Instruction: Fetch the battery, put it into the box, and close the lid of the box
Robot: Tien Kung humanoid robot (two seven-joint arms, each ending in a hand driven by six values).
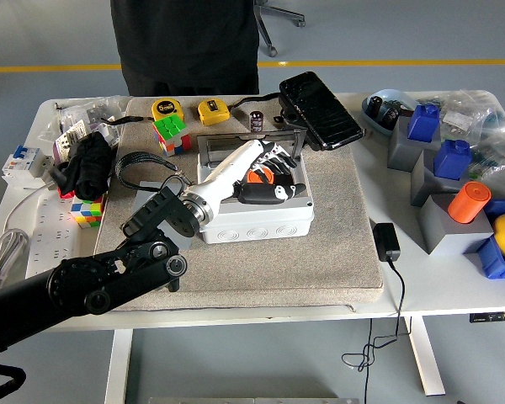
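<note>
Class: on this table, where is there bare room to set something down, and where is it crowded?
Free: the grey felt mat in front of and right of the white plastic box, up to the black power adapter. Crowded: far edge by the yellow tape measures, and both table ends.

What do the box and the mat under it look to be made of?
Box: looks like moulded plastic, light grey, matte, with round knockout marks on its front wall. Mat: looks like felt or foam, beige-grey, speckled and non-glossy, with a thick soft edge.
</note>
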